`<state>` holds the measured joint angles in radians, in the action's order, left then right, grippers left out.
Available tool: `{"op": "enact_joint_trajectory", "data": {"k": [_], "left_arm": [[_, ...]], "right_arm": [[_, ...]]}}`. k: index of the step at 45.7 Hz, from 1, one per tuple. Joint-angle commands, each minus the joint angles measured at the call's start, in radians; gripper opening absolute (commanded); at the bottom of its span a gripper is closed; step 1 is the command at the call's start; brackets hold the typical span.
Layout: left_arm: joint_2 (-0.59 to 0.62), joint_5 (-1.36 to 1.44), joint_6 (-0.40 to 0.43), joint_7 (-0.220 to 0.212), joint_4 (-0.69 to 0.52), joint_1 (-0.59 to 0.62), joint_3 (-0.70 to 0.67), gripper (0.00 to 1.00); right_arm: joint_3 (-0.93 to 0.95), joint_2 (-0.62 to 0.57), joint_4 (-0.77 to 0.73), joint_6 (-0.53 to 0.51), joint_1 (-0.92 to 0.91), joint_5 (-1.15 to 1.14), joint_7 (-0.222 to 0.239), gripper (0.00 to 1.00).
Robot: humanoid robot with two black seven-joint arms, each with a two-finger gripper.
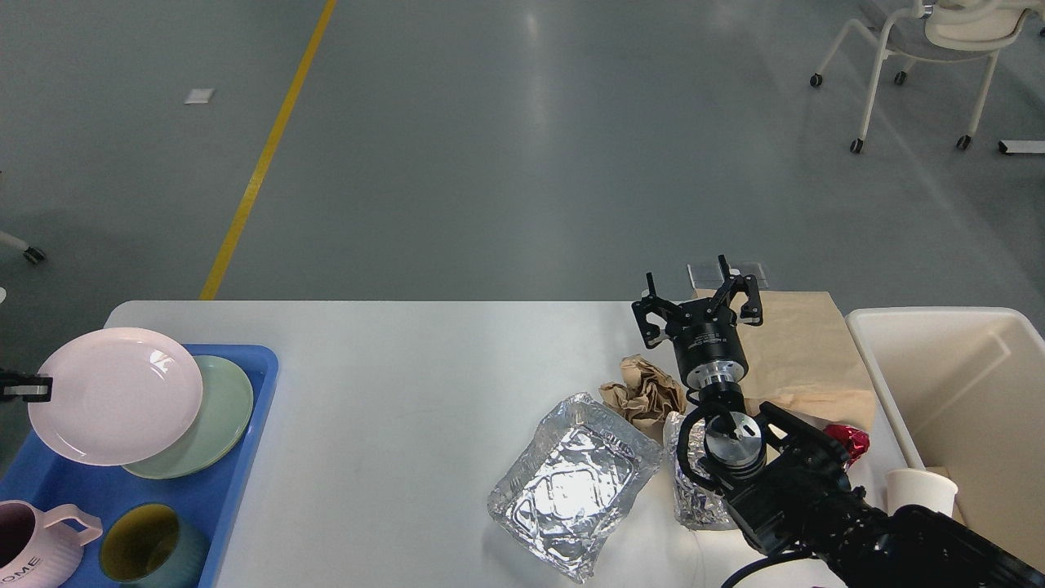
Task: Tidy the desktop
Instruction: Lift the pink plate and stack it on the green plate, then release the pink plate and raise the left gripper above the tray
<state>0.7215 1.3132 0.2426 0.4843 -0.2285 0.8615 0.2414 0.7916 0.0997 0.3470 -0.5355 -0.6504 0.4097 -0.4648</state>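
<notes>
The white desktop fills the lower view. My left gripper shows only as a small dark tip at the left edge, shut on the rim of a pink plate. The plate hangs low over a green plate in the blue tray. My right gripper is open and empty, held over the desktop's far right by a flat brown paper bag.
A crumpled brown paper, a foil tray, a second foil piece and a red wrapper lie around my right arm. A paper cup stands by the cream bin. A pink mug and a dark cup sit in the blue tray.
</notes>
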Motion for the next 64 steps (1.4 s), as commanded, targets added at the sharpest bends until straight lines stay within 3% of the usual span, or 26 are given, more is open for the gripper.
{"op": "enact_joint_trajectory", "data": {"k": [1,8,18,21,24,26,32,36,40,46,48,51,53,54,59,61,64], "left_arm": [[-0.022,-0.015,-0.031,-0.007,0.001,-0.036,-0.004,0.03],[-0.046,-0.08,-0.045,-0.03,0.001,-0.061,0.004,0.26],[-0.06,-0.083,-0.045,-0.026,0.001,-0.061,0.003,0.41],[-0.062,-0.083,-0.045,-0.021,0.0,-0.059,0.001,0.57],[-0.062,-0.085,-0.042,-0.012,-0.002,-0.05,-0.001,0.64],[-0.06,-0.086,-0.037,0.005,-0.002,-0.044,-0.002,0.68],[-0.03,-0.143,-0.013,0.117,-0.002,-0.009,0.001,0.77],[0.055,-0.198,0.094,0.169,-0.005,0.1,-0.004,0.82],[0.137,-0.29,0.3,0.218,-0.002,0.319,-0.002,0.84],[0.227,-0.544,0.561,0.22,0.005,0.594,-0.04,0.87],[0.222,-0.688,0.637,0.217,-0.002,0.567,-0.069,0.87],[0.204,-0.97,0.696,0.211,-0.002,0.428,-0.141,0.87],[0.184,-1.185,0.699,0.182,-0.002,0.314,-0.216,0.87],[0.174,-1.269,0.698,0.147,-0.002,0.271,-0.255,0.87],[0.122,-1.626,0.669,-0.126,-0.002,0.116,-0.502,0.87],[0.09,-1.687,0.632,-0.191,0.0,0.062,-0.62,0.88],[0.05,-1.688,0.592,-0.256,0.0,-0.018,-0.776,0.92]], "right_arm": [[0.0,0.0,0.001,0.0,0.0,0.0,0.0,1.0],[0.0,0.0,0.001,0.0,0.0,0.0,0.0,1.0],[0.0,0.0,0.001,0.0,0.0,0.0,0.0,1.0],[0.0,0.0,0.001,0.0,0.0,0.0,0.0,1.0],[0.001,0.0,0.001,0.0,0.0,0.0,0.0,1.0],[0.001,0.0,0.001,0.0,0.0,0.0,0.0,1.0],[0.0,0.0,0.001,0.0,0.0,0.0,0.0,1.0],[0.0,0.0,0.001,0.0,0.0,0.0,0.0,1.0],[0.0,0.0,0.001,0.0,0.0,-0.003,0.0,1.0],[0.0,0.0,0.0,0.0,0.0,0.0,0.0,1.0],[0.0,0.0,0.0,0.0,0.0,-0.003,0.0,1.0],[0.0,0.0,0.0,0.0,0.0,0.0,0.0,1.0],[0.0,0.0,0.0,0.0,0.0,0.0,0.0,1.0],[0.0,0.0,0.0,0.0,0.0,-0.003,0.0,1.0],[0.0,0.0,0.0,0.0,0.0,0.0,0.0,1.0],[0.0,0.0,0.0,0.0,0.0,0.0,0.0,1.0],[0.0,0.0,0.0,0.0,0.0,-0.003,0.0,1.0]]}}
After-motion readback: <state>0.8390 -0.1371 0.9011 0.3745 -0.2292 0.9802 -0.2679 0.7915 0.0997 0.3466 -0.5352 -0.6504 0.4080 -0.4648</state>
